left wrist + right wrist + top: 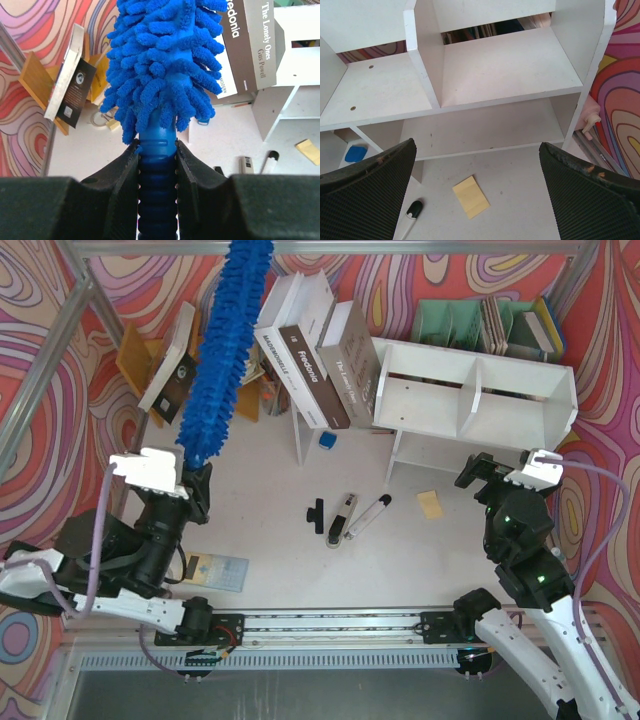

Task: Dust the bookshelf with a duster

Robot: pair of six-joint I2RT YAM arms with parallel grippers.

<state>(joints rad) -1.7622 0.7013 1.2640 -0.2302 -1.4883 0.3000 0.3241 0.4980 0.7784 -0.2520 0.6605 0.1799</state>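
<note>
The duster (225, 350) is long, fluffy and bright blue, and it points up and away over the left half of the table. My left gripper (195, 478) is shut on its ribbed blue handle. In the left wrist view the handle sits clamped between the fingers of the left gripper (156, 146), with the duster's fluff (165, 60) filling the view above. The white bookshelf (480, 390) stands at the back right, well apart from the duster. My right gripper (487, 478) hovers open in front of it, empty. Between the wide fingers of the right gripper (476, 145) the bookshelf's cubbies (510, 65) show bare.
Books (315, 350) lean on a thin white board at the back centre. A green rack (455, 320) stands behind the shelf. A yellow note (430, 503), black-and-silver tools (338, 520), a marker (370, 515) and a booklet (215, 570) lie on the table. A book on a wooden stand (165, 355) is at the left.
</note>
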